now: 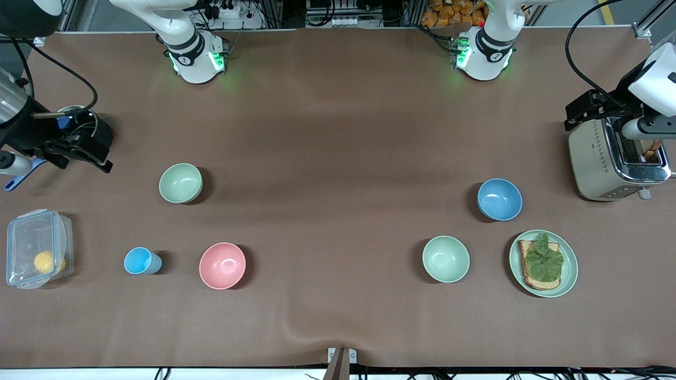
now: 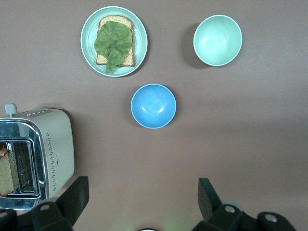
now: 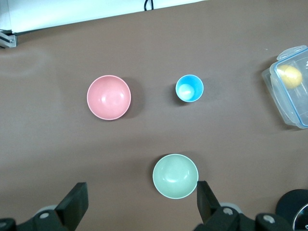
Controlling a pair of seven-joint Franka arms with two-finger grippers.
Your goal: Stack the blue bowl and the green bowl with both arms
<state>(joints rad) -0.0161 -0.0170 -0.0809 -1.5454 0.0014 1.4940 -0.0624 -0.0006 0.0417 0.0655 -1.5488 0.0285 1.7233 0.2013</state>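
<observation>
The blue bowl (image 1: 499,199) stands toward the left arm's end of the table; it also shows in the left wrist view (image 2: 153,106). One green bowl (image 1: 446,258) stands nearer the front camera beside it, seen in the left wrist view too (image 2: 217,40). A second green bowl (image 1: 180,182) stands toward the right arm's end and shows in the right wrist view (image 3: 175,176). My left gripper (image 1: 573,117) (image 2: 143,192) is open and empty, up in the air by the toaster. My right gripper (image 1: 97,150) (image 3: 142,195) is open and empty, up over the right arm's end of the table.
A toaster (image 1: 612,158) with bread in it stands at the left arm's end. A pale green plate (image 1: 567,277) holds toast and lettuce. A pink bowl (image 1: 222,265), a light-blue cup (image 1: 140,260) and a clear box (image 1: 37,256) with a yellow item stand toward the right arm's end.
</observation>
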